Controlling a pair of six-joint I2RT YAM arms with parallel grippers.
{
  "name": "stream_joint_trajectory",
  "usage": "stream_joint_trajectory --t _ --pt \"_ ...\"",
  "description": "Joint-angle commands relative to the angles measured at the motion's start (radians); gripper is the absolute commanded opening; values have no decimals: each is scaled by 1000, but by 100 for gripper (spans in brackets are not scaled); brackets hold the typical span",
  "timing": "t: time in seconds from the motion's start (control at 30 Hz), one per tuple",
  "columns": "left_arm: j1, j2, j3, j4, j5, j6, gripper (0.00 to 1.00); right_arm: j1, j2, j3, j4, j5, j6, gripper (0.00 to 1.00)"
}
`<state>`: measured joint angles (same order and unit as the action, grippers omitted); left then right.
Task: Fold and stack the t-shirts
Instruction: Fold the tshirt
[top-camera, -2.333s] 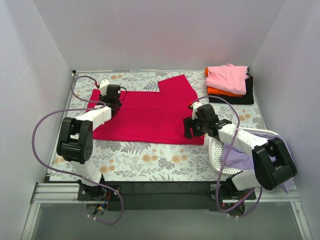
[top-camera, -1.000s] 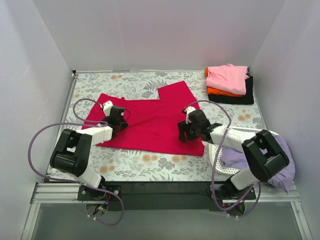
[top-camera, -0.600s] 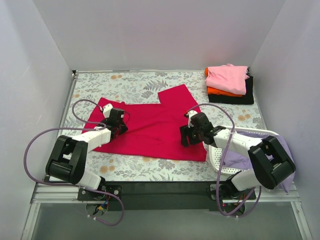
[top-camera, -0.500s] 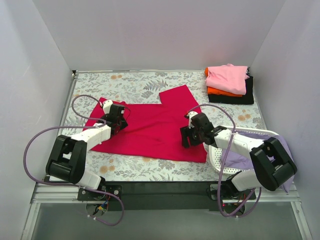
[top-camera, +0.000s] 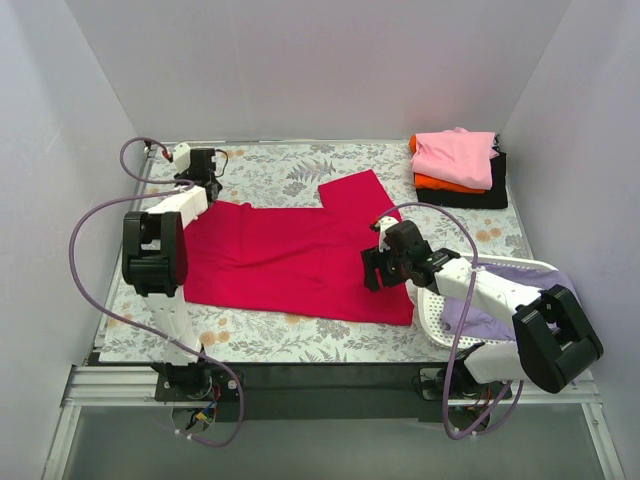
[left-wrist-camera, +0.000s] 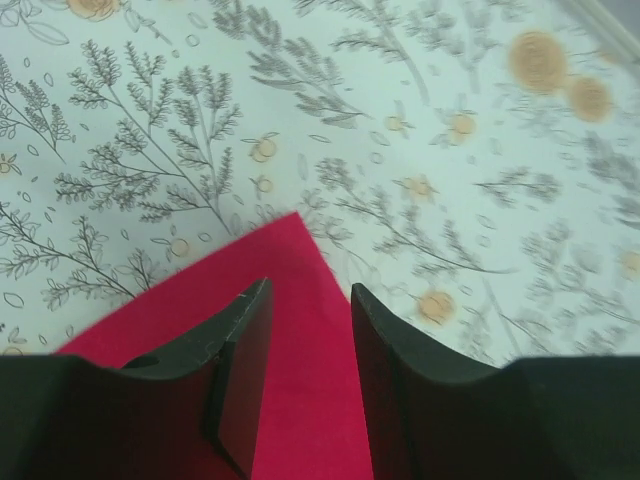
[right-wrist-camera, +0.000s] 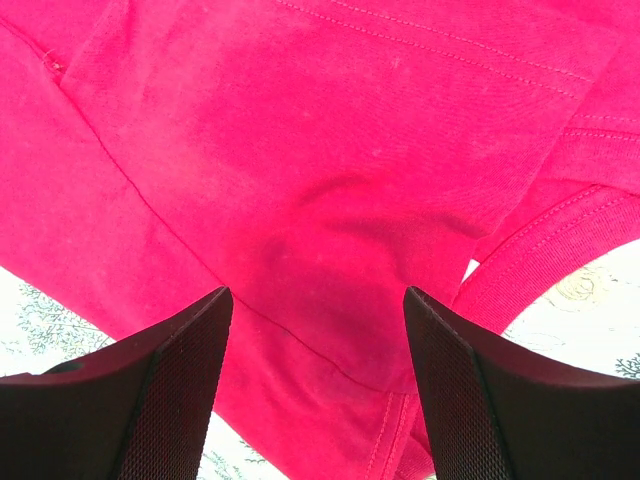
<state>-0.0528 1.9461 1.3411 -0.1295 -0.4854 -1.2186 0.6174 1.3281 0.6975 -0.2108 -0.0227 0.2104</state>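
The large crimson-red t-shirt (top-camera: 290, 255) lies spread flat in the middle of the table. My left gripper (top-camera: 207, 176) is at the far left, low over the shirt's far-left corner (left-wrist-camera: 290, 260). Its jaws stand a little apart, with the cloth lying flat under them (left-wrist-camera: 310, 290). My right gripper (top-camera: 384, 266) is wide open just above the shirt's right side, near a hem seam (right-wrist-camera: 312, 295). Pink (top-camera: 455, 152), orange (top-camera: 440, 183) and black (top-camera: 480, 195) tees are stacked at the far right. A lavender tee (top-camera: 480, 315) sits in the basket.
The white mesh basket (top-camera: 435, 300) stands at the near right, right next to the right arm. White walls enclose the floral table (top-camera: 270, 165) on three sides. The left arm's purple cable (top-camera: 90, 250) loops along the left edge.
My left gripper moved from the shirt's left part out to the far-left corner. The shirt's left side is now spread out flat. My right gripper has hardly moved.
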Motion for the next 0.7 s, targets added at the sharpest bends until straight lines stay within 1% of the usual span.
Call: stream_joint_trajectory --t 0.0,0.13,0.23,0.27,0.33,0.47,0.67 --pt "22 46 90 -35 -27 42 36 5 -29 8 27 -14 -6 63" --pt "50 129 151 -35 -16 54 36 5 -38 -19 53 -36 4 63" --pt "51 168 174 -24 -10 60 36 5 -46 -42 65 -56 11 63" --pt "82 177 187 -24 -9 73 36 5 -49 -50 67 -59 12 63" --pt "85 198 196 -24 -9 86 36 4 -53 -55 70 -60 14 63" --pt "91 212 201 -22 -10 91 36 5 -61 -62 71 -59 14 63" --pt "93 218 191 -24 25 88 34 5 -84 -79 76 -51 20 63"
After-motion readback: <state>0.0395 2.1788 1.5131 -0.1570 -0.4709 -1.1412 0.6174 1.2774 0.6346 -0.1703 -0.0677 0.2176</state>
